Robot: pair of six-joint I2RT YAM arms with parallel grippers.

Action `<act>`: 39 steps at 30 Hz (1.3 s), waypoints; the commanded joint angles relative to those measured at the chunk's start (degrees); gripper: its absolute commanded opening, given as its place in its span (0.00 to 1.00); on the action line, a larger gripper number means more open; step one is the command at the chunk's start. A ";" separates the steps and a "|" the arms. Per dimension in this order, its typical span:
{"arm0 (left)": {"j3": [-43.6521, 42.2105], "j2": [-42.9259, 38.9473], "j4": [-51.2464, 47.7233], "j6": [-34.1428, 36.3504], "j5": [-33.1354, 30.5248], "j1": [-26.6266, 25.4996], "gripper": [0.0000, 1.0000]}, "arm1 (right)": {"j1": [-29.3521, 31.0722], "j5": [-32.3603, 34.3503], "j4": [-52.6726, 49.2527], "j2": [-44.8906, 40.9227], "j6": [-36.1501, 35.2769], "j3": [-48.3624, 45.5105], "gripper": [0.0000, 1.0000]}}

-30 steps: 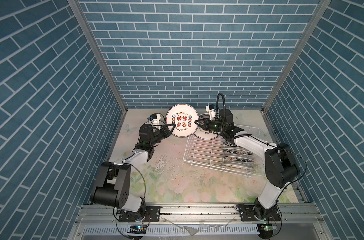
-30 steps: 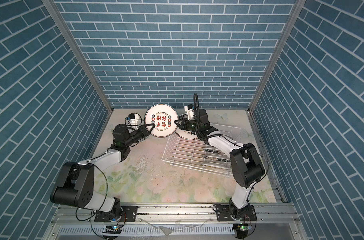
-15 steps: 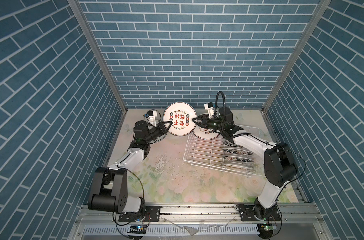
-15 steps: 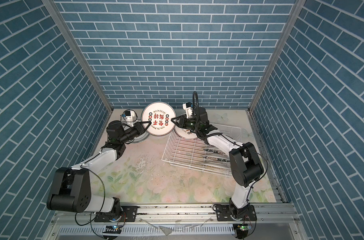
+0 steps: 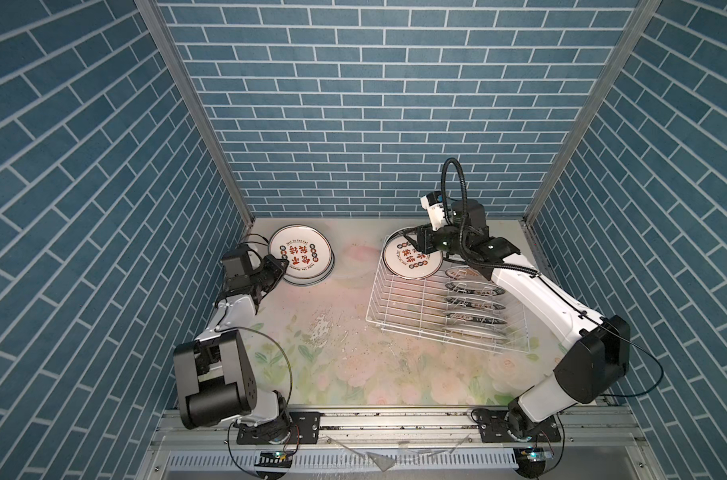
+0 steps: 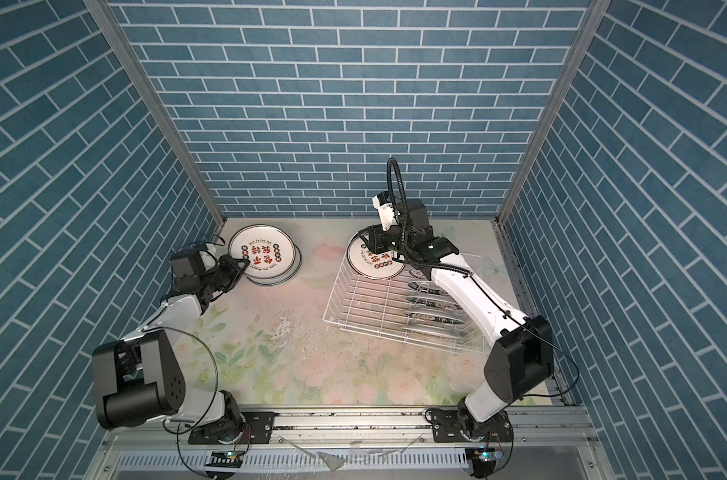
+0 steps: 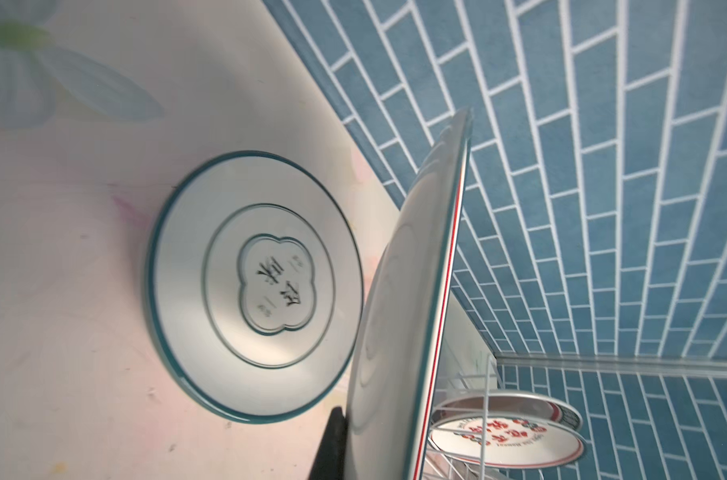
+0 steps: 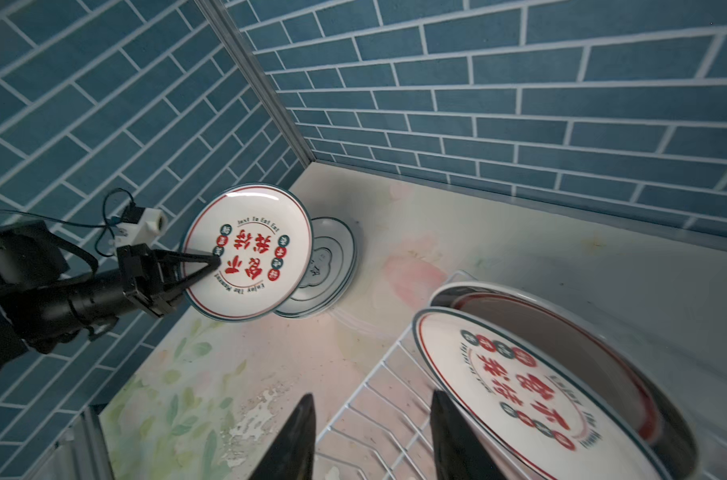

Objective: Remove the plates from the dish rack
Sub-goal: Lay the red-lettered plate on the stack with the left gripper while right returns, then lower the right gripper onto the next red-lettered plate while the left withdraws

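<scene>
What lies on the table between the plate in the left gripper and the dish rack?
Stacked plates: in both top views they stick out from under that plate, with bare floral table between them and the dish rack.

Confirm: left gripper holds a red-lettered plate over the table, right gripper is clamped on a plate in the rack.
Not clamped. In the right wrist view the right gripper is open, with the racked plate beside its fingers, not between them. The rest stands.

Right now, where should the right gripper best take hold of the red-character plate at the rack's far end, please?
I'd pinch the plate by its raised rim, coming from above: it leans tilted in the dish rack, lower rim among the wires, and the open right gripper hangs beside it.
</scene>
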 commanded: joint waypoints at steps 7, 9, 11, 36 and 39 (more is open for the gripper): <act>13.06 11.55 -10.37 4.09 -1.60 0.66 0.00 | 0.11 22.67 -13.03 -2.41 -12.55 -0.11 0.47; 14.67 13.47 -11.92 4.60 -2.09 0.68 0.00 | -0.04 23.21 -12.49 -2.90 -12.67 -1.08 0.47; 15.72 15.13 -13.15 4.89 -2.66 0.62 0.00 | -0.13 23.39 -11.31 -3.40 -12.92 -2.41 0.48; 26.70 22.92 -31.09 12.86 -10.59 -1.86 0.52 | -0.52 19.27 -11.04 -3.19 -14.88 -4.69 0.49; 28.97 24.20 -34.06 14.12 -12.61 -2.88 0.54 | -0.59 18.85 -10.74 -3.17 -15.01 -5.05 0.49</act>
